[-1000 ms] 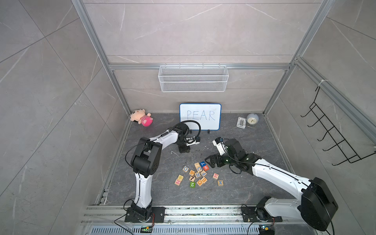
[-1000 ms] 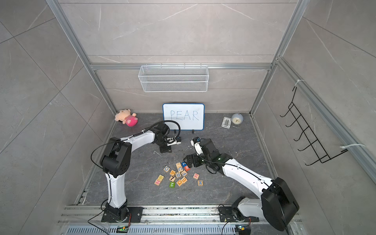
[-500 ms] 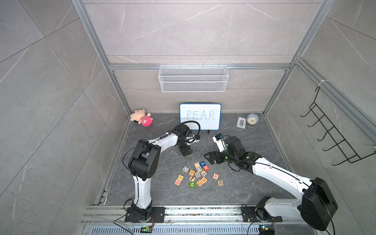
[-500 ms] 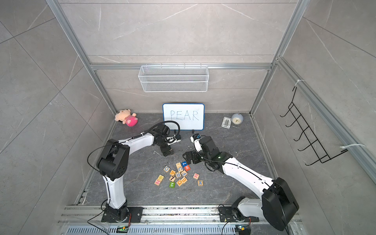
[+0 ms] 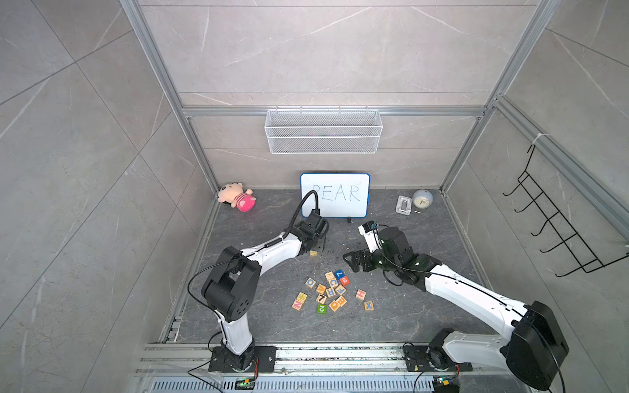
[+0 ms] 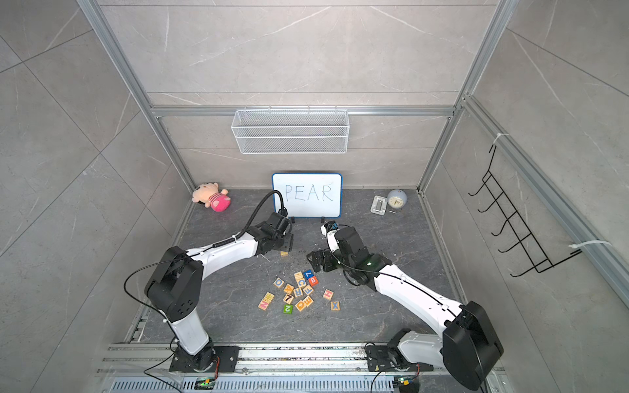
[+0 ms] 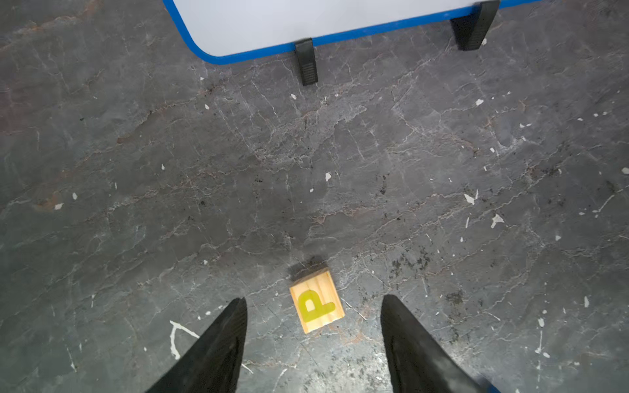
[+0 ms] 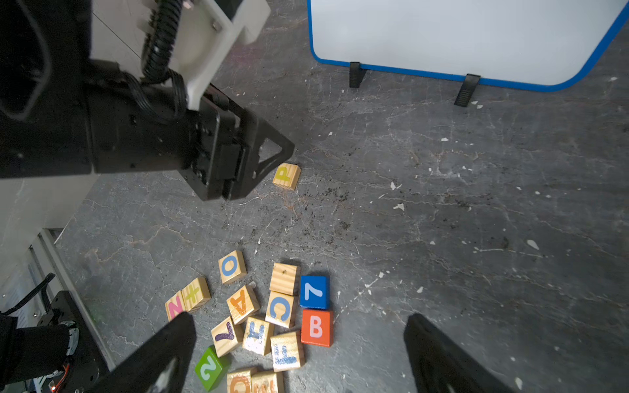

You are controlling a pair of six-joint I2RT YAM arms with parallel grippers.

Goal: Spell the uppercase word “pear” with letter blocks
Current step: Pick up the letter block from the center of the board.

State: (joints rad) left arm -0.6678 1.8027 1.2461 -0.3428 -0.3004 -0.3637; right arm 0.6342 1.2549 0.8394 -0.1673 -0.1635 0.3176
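The yellow P block [image 7: 316,303] lies flat on the dark floor, alone, in front of the whiteboard; it shows in both top views [image 5: 313,253] [image 6: 284,253] and in the right wrist view [image 8: 286,176]. My left gripper [image 7: 313,299] hovers over it, open, a finger on each side and neither touching it. The orange A [image 8: 242,304] and bluish R [image 8: 257,335] lie in the loose cluster [image 5: 332,291]; an orange E [image 8: 269,382] is cut by the frame edge. My right gripper [image 8: 299,323] is open and empty above that cluster.
The blue-framed whiteboard [image 5: 335,195] reading PEAR stands on two black feet at the back. Other cubes in the cluster include a green 2 [image 8: 209,369], a blue 7 [image 8: 313,292] and a red B [image 8: 316,327]. A plush toy [image 5: 237,196] and a clock [image 5: 422,200] sit by the back wall.
My left gripper's jaws have opened off the P block, which now lies free on the floor. The right arm has shifted only slightly, its jaws still open.
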